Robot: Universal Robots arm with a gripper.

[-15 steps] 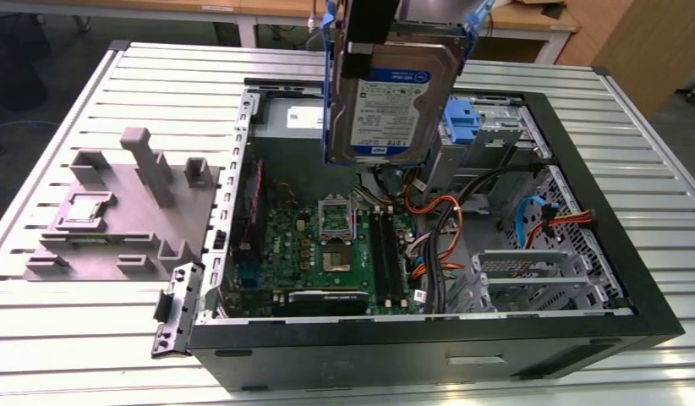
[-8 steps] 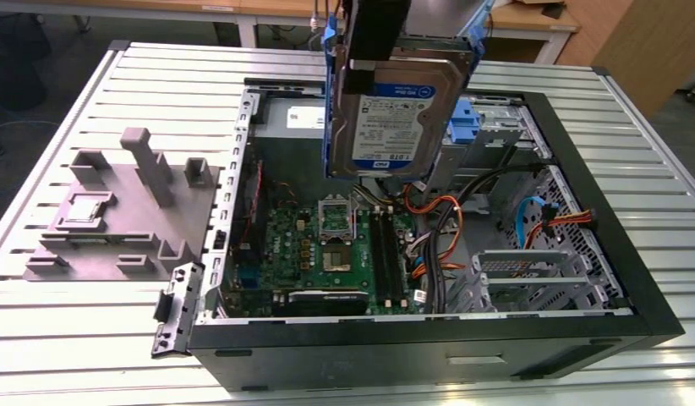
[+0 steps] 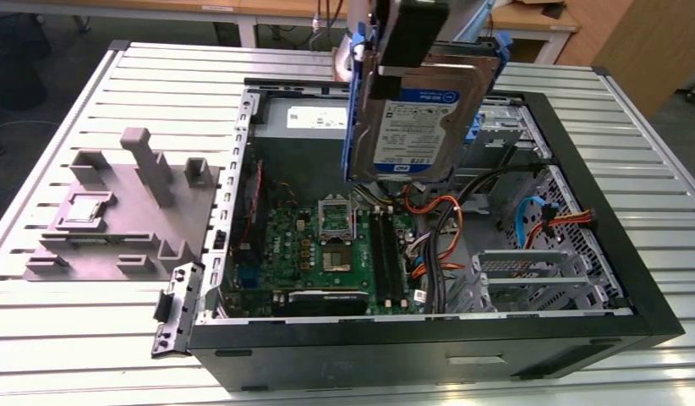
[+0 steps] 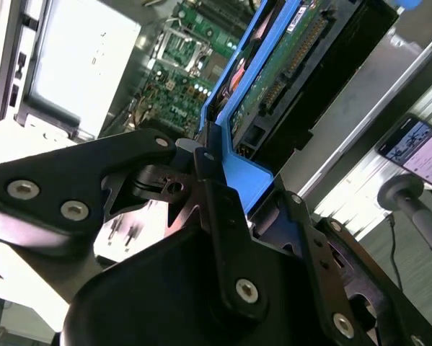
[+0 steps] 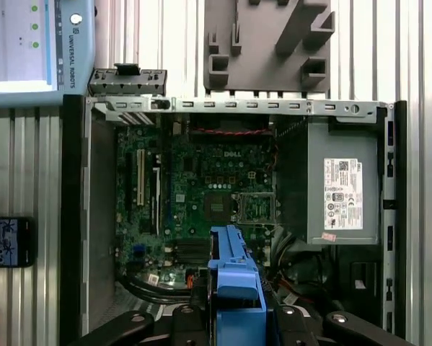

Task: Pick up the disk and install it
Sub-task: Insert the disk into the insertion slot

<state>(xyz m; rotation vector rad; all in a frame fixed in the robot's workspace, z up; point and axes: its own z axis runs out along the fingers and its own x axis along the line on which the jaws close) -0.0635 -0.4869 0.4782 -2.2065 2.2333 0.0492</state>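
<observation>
**Exterior view.** The gripper (image 3: 407, 46) pinches the disk (image 3: 421, 127) by its upper edge. The disk hangs on edge below the hand, label outward, with its blue carrier frame down both sides. It is in the air over the open computer case (image 3: 438, 330) and touches nothing beneath.

Case contents under the hand:
- the motherboard (image 3: 325, 245) on the floor
- orange and blue cables (image 3: 438, 224) just beside it
- a bare metal drive cage (image 3: 533, 271) with nothing in it
- the power supply (image 3: 314, 120) at the far wall

Outside the case, well off to the hand's side, a grey fixture (image 3: 122, 211) sits on the slatted table (image 3: 155, 85).

**Second wrist view.** The fingers (image 4: 217, 194) press on the blue carrier edge from both sides. The disk (image 4: 288, 72) runs away from the hand, circuit side and connector showing.

**First wrist view.** The disk's carrier (image 5: 234, 277) juts ahead of the gripper (image 5: 234, 321), over the motherboard (image 5: 201, 194). The power supply (image 5: 342, 194) lies to one side, inside the case wall (image 5: 75, 216).

**Judgement.** Pick-up is done and the disk is not yet installed, so the step in hand is the carry over the case. Seating would call for squaring the carrier rails to a free bay and keeping clear of the cables. I cannot tell which bay.
</observation>
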